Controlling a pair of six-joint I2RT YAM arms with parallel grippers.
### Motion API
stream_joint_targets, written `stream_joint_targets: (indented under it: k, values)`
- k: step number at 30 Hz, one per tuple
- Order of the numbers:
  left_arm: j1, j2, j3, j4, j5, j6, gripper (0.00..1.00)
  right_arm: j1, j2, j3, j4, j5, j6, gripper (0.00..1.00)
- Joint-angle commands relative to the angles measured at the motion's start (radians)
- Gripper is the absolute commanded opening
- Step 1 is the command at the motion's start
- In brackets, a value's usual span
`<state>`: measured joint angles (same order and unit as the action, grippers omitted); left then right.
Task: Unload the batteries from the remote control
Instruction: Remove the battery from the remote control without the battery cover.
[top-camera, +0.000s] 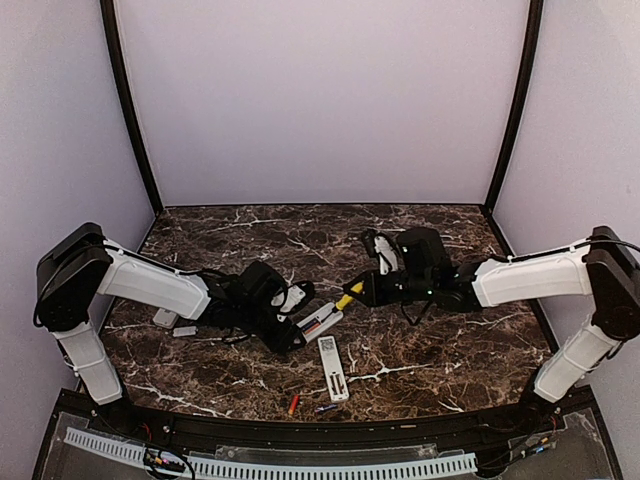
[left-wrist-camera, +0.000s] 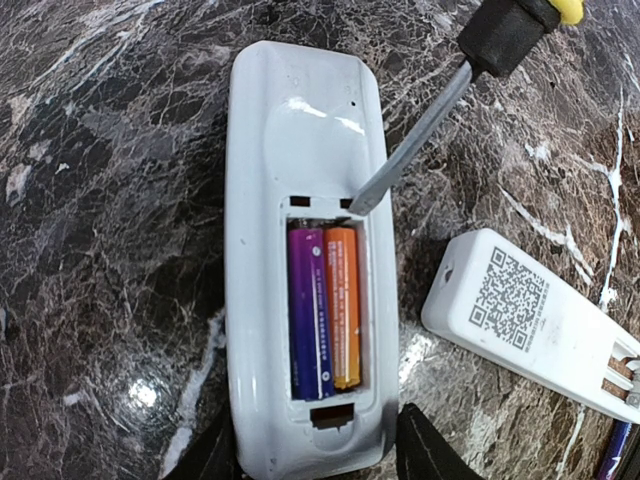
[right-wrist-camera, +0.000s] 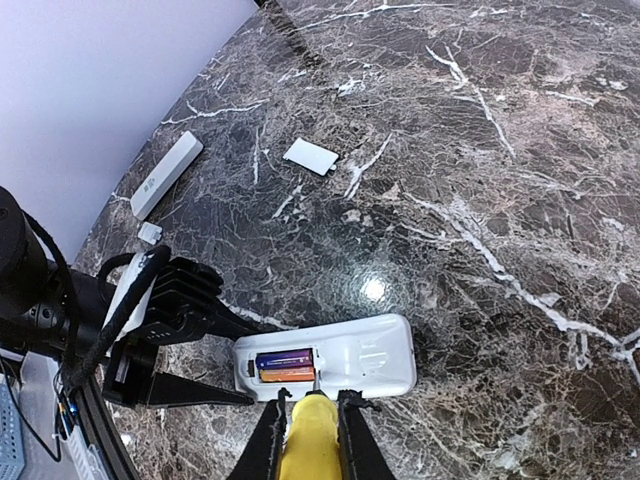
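A white remote control (left-wrist-camera: 300, 130) lies face down with its battery bay open. Two batteries sit side by side in the bay, one purple (left-wrist-camera: 309, 310) and one orange (left-wrist-camera: 343, 305). My left gripper (left-wrist-camera: 315, 462) is shut on the remote's bay end, with a black finger (left-wrist-camera: 430, 450) on each side. My right gripper (right-wrist-camera: 312, 405) is shut on a yellow-handled screwdriver (right-wrist-camera: 312, 445). The screwdriver's blade (left-wrist-camera: 415, 135) has its tip at the far edge of the bay, beside the orange battery. In the top view both grippers, left (top-camera: 298, 322) and right (top-camera: 362, 290), meet mid-table.
A second white remote (top-camera: 333, 368) with a QR label lies just right of the held one. A loose orange battery (top-camera: 293, 403) and a blue one (top-camera: 327, 408) lie near the front edge. White cover pieces (top-camera: 165, 318) lie at the left, and another plate (right-wrist-camera: 311, 156) lies further off.
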<state>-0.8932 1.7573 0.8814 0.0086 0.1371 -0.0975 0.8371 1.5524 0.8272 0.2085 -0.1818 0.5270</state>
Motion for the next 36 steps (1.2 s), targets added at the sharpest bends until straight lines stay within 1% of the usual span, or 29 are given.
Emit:
stream_joint_targets:
  k: [1, 10, 36]
  values:
    - [-0.017, 0.062, -0.022, -0.097, 0.009, 0.013, 0.19, 0.008, 0.022, 0.032, 0.007, 0.033, -0.030, 0.00]
    - [-0.017, 0.061, -0.022, -0.098, 0.009, 0.014, 0.18, 0.012, 0.068, 0.065, 0.009, 0.036, -0.055, 0.00]
    - [-0.017, 0.062, -0.023, -0.099, 0.008, 0.014, 0.18, 0.069, 0.064, 0.080, -0.075, 0.054, -0.104, 0.00]
